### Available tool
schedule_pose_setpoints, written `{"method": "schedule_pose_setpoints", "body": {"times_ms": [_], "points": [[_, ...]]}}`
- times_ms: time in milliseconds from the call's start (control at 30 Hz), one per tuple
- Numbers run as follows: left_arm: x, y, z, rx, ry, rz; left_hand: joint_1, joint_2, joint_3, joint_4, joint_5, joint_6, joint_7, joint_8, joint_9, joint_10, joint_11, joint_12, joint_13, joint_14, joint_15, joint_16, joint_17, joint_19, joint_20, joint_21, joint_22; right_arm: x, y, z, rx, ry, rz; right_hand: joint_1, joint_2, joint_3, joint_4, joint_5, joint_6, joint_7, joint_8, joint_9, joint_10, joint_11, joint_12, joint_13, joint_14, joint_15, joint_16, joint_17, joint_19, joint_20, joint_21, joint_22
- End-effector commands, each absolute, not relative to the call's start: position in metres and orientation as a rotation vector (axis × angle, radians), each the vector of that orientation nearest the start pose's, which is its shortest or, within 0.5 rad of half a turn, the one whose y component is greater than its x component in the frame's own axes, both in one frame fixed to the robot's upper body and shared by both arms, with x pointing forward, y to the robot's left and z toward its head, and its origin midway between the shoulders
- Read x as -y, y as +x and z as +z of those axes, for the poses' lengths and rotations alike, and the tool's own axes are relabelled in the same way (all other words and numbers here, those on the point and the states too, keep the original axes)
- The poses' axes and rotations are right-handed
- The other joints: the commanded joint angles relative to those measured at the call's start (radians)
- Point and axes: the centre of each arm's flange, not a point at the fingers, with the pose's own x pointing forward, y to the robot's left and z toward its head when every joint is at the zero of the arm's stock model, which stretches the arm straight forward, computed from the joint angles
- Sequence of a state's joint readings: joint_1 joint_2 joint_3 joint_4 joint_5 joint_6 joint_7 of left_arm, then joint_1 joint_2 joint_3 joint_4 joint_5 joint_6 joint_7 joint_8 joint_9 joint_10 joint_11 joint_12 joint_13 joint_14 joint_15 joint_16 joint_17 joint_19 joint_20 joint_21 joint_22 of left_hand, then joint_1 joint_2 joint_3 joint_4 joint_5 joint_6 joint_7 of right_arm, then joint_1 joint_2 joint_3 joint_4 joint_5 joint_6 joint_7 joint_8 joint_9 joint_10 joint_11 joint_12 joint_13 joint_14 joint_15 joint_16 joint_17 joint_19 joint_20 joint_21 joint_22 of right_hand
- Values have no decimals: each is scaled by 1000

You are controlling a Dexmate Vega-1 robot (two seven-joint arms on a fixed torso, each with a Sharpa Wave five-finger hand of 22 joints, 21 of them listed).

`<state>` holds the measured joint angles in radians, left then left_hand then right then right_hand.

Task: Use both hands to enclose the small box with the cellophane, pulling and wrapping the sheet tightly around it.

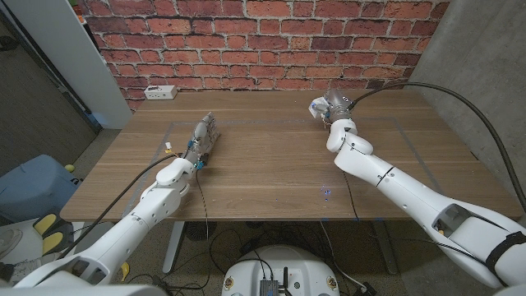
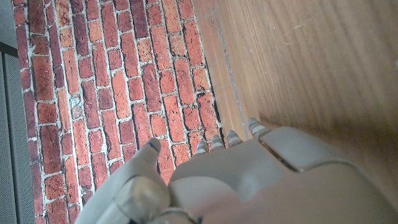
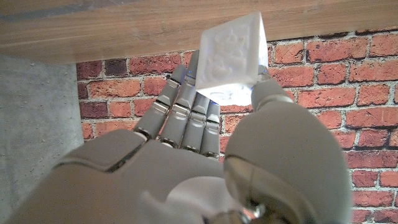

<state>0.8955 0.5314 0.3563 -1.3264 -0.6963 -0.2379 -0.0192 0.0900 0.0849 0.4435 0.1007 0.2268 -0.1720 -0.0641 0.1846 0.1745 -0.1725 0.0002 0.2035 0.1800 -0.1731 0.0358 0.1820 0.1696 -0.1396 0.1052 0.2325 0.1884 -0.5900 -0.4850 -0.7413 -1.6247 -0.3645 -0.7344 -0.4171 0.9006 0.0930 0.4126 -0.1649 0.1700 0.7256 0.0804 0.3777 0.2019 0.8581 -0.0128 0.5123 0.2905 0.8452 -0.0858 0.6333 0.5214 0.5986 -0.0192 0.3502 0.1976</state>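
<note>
While the right hand is gripping the small box between thumb and fingers above the table, the left hand is open and empty. Wrapping hardly begun, I'd say; next, bring box to sheet.

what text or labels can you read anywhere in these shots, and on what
No readable text.
The small box in the right hand has a raised pattern, with no legible letters.
The white power strip on the table is too small to read.
</note>
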Motion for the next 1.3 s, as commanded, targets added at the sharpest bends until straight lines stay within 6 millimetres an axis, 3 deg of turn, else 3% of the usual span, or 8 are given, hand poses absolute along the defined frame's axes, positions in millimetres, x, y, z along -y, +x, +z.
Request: {"method": "schedule_pose_setpoints", "body": {"times_ms": [33, 200, 500, 633, 833, 1167, 1300], "points": [[-296, 654, -56, 503, -72, -209, -3, 10, -5, -2, 7, -49, 6, -2, 2, -120, 6, -3, 5, -116, 4, -2, 5, 2, 4, 0, 5, 192, 633, 34, 398, -1029, -496, 92, 76, 54, 52, 1, 209, -127, 12, 2, 32, 3, 19, 9, 46, -120, 27, 26, 16, -1, 11, 4], [-296, 655, -55, 503, -68, -213, -3, 10, -5, -2, 7, -50, 6, -2, 2, -121, 5, -3, 5, -116, 5, -2, 5, 2, 4, 0, 5, 192, 632, 28, 387, -1033, -500, 97, 59, 26, 36, 2, 249, -118, 22, 3, 96, 12, 49, 24, 79, -117, 81, 83, 26, 1, 23, 6], [-295, 657, -54, 501, -67, -216, -3, 11, -5, -2, 7, -51, 6, -2, 2, -120, 6, -3, 5, -117, 4, -2, 5, 2, 4, -1, 5, 191, 635, 14, 355, -1052, -491, 94, 42, -4, 28, 5, 294, -108, 37, 5, 143, 21, 78, 44, 100, -113, 127, 137, 35, 6, 34, 7], [-295, 658, -54, 501, -69, -217, -3, 11, -6, -2, 7, -51, 6, -2, 2, -121, 6, -3, 5, -117, 4, -2, 5, 2, 4, -1, 5, 189, 637, 11, 340, -1077, -491, 93, 42, -6, 28, 7, 292, -108, 36, 5, 137, 30, 79, 49, 89, -116, 123, 142, 34, 6, 35, 7], [-295, 659, -54, 500, -71, -217, -2, 11, -6, -2, 7, -51, 5, -2, 2, -121, 7, -3, 5, -117, 4, -2, 5, 2, 4, -1, 5, 184, 642, 6, 313, -1101, -467, 89, 42, -8, 30, 9, 285, -112, 32, 6, 126, 14, 79, 57, 86, -116, 117, 145, 30, 5, 36, 7], [-295, 658, -55, 498, -72, -213, -2, 11, -6, -3, 7, -53, 6, -3, 2, -121, 5, -3, 5, -119, 4, -2, 5, 1, 4, -2, 6, 180, 648, 1, 271, -1131, -440, 84, 43, -4, 31, 10, 268, -118, 23, 6, 102, 19, 71, 63, 75, -115, 94, 139, 21, 8, 37, 7], [-296, 657, -56, 499, -72, -212, -2, 11, -6, -3, 7, -53, 5, -2, 2, -120, 5, -3, 5, -118, 4, -2, 5, 2, 4, -2, 6, 178, 649, -1, 244, -1139, -428, 73, 41, -2, 35, 10, 241, -116, 9, 5, 73, 24, 49, 51, 57, -113, 66, 128, 9, 13, 36, 6]]}}
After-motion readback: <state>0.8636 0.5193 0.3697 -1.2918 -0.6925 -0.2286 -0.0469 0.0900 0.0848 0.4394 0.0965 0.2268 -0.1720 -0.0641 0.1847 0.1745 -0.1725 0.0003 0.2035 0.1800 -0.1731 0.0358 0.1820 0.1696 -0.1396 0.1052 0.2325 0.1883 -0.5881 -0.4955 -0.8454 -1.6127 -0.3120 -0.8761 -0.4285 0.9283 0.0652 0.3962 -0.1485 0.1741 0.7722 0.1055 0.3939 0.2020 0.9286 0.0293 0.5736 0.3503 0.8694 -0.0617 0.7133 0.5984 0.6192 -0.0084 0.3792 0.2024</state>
